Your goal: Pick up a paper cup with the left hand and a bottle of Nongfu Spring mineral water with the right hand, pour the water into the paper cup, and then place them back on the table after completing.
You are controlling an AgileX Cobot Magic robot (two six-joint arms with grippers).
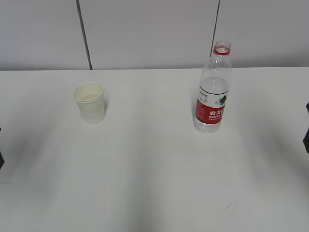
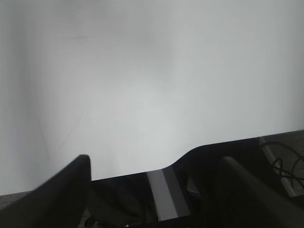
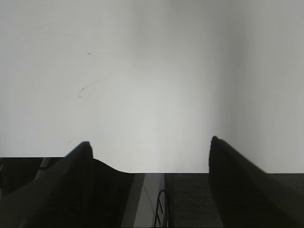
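Observation:
A white paper cup (image 1: 89, 103) stands upright on the white table (image 1: 154, 174), left of centre. A clear water bottle (image 1: 212, 92) with a red label and a red neck ring stands upright right of centre, with no cap on; clear water fills roughly its lower half. In the left wrist view my left gripper (image 2: 154, 164) is open and empty over the table's near edge (image 2: 142, 71). In the right wrist view my right gripper (image 3: 149, 145) is open and empty over the near edge (image 3: 152, 71). Neither wrist view shows the cup or the bottle.
Only dark slivers of the arms show in the exterior view, one at the left edge (image 1: 1, 159) and one at the right edge (image 1: 306, 135). A grey panelled wall (image 1: 145, 34) rises behind the table. A small dark mark (image 1: 231, 207) lies near the front right.

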